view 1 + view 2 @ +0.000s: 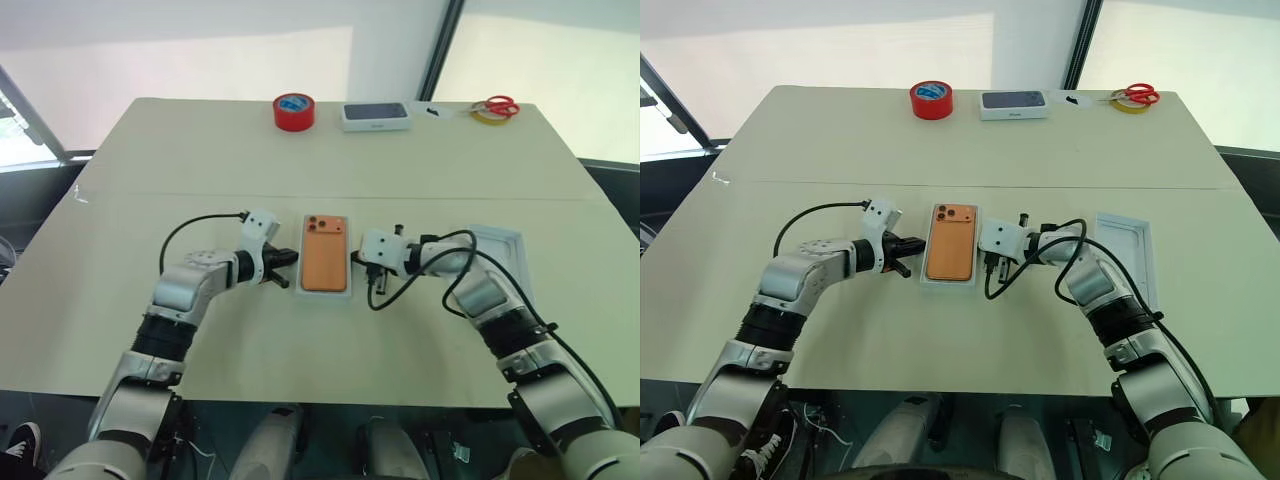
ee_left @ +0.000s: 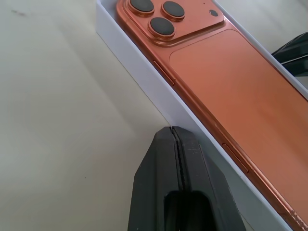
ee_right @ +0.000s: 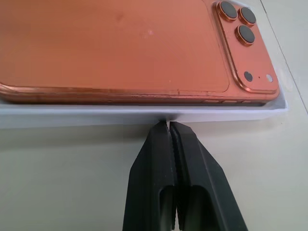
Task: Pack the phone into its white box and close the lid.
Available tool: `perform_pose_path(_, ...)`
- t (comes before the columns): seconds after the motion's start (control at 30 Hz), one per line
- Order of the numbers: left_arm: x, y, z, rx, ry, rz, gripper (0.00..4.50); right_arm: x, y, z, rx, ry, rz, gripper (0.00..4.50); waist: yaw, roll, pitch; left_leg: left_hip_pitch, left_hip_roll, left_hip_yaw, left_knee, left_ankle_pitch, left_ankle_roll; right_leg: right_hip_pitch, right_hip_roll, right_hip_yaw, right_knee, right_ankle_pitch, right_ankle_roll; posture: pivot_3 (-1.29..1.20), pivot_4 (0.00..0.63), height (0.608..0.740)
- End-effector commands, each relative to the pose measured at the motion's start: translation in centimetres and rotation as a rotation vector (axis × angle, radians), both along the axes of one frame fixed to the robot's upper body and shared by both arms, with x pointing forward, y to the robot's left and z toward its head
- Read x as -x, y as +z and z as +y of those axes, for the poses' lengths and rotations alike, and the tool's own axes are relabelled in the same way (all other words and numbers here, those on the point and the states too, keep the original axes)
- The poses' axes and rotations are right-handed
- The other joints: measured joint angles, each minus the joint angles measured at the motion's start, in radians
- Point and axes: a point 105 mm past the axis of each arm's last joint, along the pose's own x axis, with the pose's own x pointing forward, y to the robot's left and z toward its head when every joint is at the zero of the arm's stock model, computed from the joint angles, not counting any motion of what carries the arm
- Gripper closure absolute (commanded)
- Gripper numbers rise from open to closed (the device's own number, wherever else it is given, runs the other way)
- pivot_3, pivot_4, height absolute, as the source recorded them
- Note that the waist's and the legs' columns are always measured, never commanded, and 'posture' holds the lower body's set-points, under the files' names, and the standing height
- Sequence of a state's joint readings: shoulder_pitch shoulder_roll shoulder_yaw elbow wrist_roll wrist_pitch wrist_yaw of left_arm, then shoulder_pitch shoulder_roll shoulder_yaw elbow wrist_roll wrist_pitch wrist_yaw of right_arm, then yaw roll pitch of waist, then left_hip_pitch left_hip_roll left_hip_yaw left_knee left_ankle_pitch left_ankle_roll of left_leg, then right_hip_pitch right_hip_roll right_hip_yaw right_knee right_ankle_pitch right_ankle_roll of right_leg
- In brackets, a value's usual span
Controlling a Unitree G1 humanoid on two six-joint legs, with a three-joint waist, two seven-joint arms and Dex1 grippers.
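Note:
The orange phone (image 1: 324, 256) lies camera side up inside the white box (image 1: 326, 294) at the middle of the table. My left gripper (image 1: 292, 258) is shut, and its tips meet the box's left outer wall (image 2: 139, 62). On the opposite side my right gripper (image 1: 357, 260) is shut too, its closed tips (image 3: 169, 124) pressed against the right wall (image 3: 72, 115). Neither gripper holds anything. The lid (image 1: 1127, 248) lies open side up to the right, partly behind my right forearm.
Along the far edge stand a red tape roll (image 1: 294, 111), a dark-topped white box (image 1: 376, 116), and red-handled scissors (image 1: 498, 104) on a yellow tape roll. A seam crosses the table behind the box. Black cables loop off both wrists.

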State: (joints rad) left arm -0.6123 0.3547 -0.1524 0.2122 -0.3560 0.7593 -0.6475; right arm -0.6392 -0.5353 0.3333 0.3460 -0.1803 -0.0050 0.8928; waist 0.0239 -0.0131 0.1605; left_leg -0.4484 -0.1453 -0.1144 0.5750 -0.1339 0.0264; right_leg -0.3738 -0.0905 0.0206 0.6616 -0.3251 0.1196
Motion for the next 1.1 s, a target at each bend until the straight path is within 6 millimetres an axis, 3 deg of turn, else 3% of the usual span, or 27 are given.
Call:
perform_pose_path(0.03, 1.0, -1.0, -4.3, 0.025, -0.135, 0.043, 4.50, 0.2, 1.1, -2.6, 0.021, -0.031, -0.037, 4.41, 0.018, 0.000, 0.000, 0.000, 0.000, 0.000, 0.000, 0.000, 0.000, 0.000, 0.000, 0.000, 0.000, 0.000, 0.000, 0.00, 0.150, 0.736)
perform_pose_path(0.23, 1.5, -1.1, -8.8, 0.047, -0.233, 0.029, 4.50, 1.9, 0.9, -7.0, 0.089, -0.089, -0.005, 4.41, 0.040, 0.000, 0.000, -0.001, -0.004, 0.000, 0.001, -0.001, 0.002, 0.002, -0.005, -0.002, -0.003, 0.000, 0.000, 0.00, 0.150, 0.736)
perform_pose_path(0.5, 1.9, -0.7, -12.3, 0.082, -0.313, 0.013, 4.50, 3.4, 1.1, -10.8, 0.127, -0.173, 0.020, 4.41, 0.041, 0.000, 0.000, -0.001, -0.004, -0.001, 0.002, -0.002, 0.003, 0.004, -0.005, -0.003, -0.005, -0.001, 0.001, 0.00, 0.150, 0.736)
perform_pose_path(0.67, 2.2, -0.7, -12.8, 0.088, -0.347, 0.016, 4.50, 3.4, 1.4, -12.9, 0.157, -0.233, -0.002, 4.41, 0.037, 0.000, 0.000, -0.002, -0.004, -0.001, 0.003, -0.002, 0.004, 0.004, -0.005, -0.004, -0.006, -0.001, 0.002, 0.00, 0.150, 0.736)
perform_pose_path(0.83, 1.7, -0.4, -12.6, 0.090, -0.331, -0.011, 4.50, 3.6, 1.4, -13.3, 0.150, -0.246, 0.018, 4.41, 0.037, 0.000, 0.000, -0.002, -0.004, -0.001, 0.003, -0.002, 0.004, 0.004, -0.005, -0.004, -0.006, -0.001, 0.002, 0.00, 0.150, 0.736)
perform_pose_path(0.97, 1.0, 0.2, -11.7, 0.093, -0.317, -0.055, 4.50, 3.8, 1.3, -13.7, 0.180, -0.248, 0.003, 4.41, 0.037, 0.000, 0.000, -0.002, -0.004, -0.001, 0.003, -0.002, 0.004, 0.004, -0.005, -0.004, -0.006, -0.001, 0.002, 0.00, 0.150, 0.736)
perform_pose_path(1.07, 0.4, 1.0, -10.0, 0.121, -0.283, -0.078, 4.50, 3.7, 2.3, -13.9, 0.085, -0.299, 0.038, 4.41, 0.031, 0.000, 0.000, -0.002, -0.004, -0.001, 0.003, -0.002, 0.004, 0.004, -0.005, -0.004, -0.006, -0.001, 0.002, 0.00, 0.150, 0.736)
perform_pose_path(1.1, 0.2, 1.3, -9.2, 0.140, -0.268, -0.077, 4.25, 3.8, 2.7, -14.1, 0.042, -0.318, 0.071, 3.91, 0.025, 0.000, 0.000, -0.002, -0.004, -0.001, 0.003, -0.002, 0.004, 0.004, -0.005, -0.004, -0.006, -0.001, 0.002, 0.00, 0.150, 0.736)
